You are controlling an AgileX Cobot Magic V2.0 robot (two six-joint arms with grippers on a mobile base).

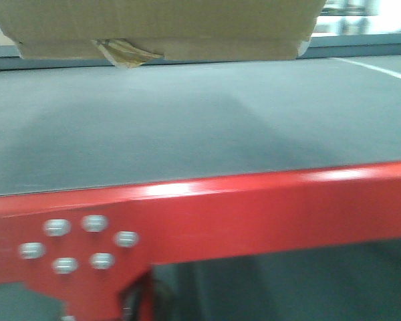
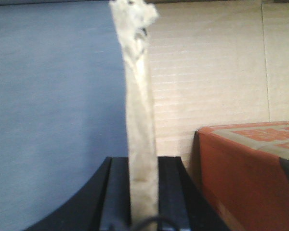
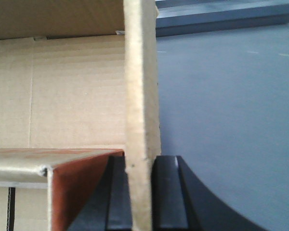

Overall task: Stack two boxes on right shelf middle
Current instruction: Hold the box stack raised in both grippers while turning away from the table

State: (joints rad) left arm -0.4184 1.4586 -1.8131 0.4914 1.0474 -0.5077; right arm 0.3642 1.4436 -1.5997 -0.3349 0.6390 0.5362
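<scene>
One brown cardboard box hangs at the top of the front view, with torn yellowish tape peeling from its lower edge. It floats just over a grey board. My left gripper is shut on the box's thin side wall, whose top edge is ragged with tape. My right gripper is shut on the opposite cardboard wall. Both wrist views look into the box, where an orange-red carton lies against the inner face. The right shelf middle is out of view.
Below the box runs a wide grey board on a red front beam with several silver rivets. A white line crosses the far right of the board. Outside the box walls, both wrist views show plain grey-blue surface.
</scene>
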